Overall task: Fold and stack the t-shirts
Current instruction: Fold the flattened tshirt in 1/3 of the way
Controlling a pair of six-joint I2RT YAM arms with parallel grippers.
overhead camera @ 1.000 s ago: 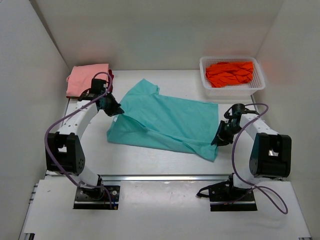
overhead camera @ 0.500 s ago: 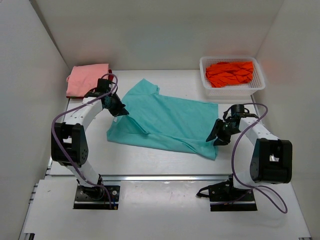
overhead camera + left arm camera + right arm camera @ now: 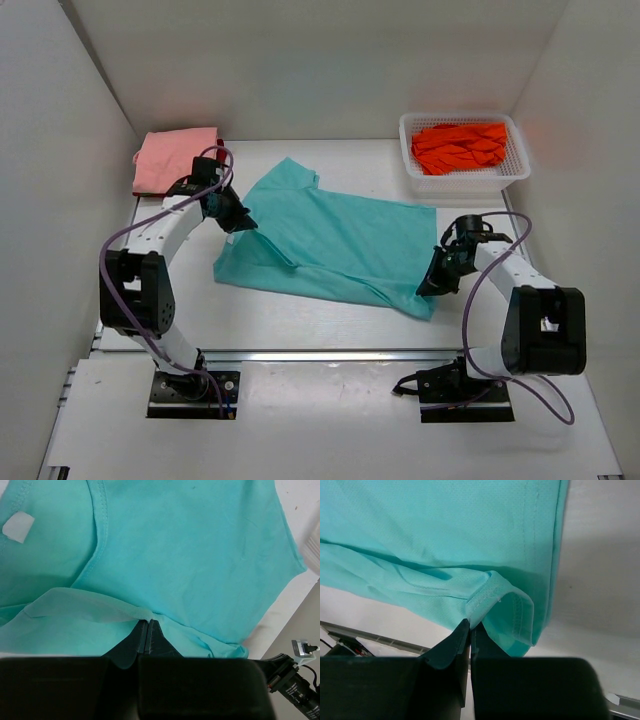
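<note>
A teal t-shirt (image 3: 330, 245) lies spread across the middle of the table, creased along its near side. My left gripper (image 3: 243, 224) is shut on the shirt's left edge, and the left wrist view shows a pinched ridge of teal cloth (image 3: 100, 607) at its tips (image 3: 149, 622). My right gripper (image 3: 425, 288) is shut on the hem at the shirt's near right corner; the right wrist view shows the stitched hem (image 3: 490, 592) nipped between its tips (image 3: 471, 624). A folded salmon pink t-shirt (image 3: 175, 157) lies at the back left. An orange t-shirt (image 3: 458, 146) sits bunched in the basket.
A white mesh basket (image 3: 515, 172) stands at the back right. White walls close in the table on the left, back and right. A metal rail (image 3: 330, 355) runs along the near edge between the arm bases.
My right gripper shut on the hem at the shirt's near right corner. My left arm shifted slightly, still pinching the shirt's left edge.
</note>
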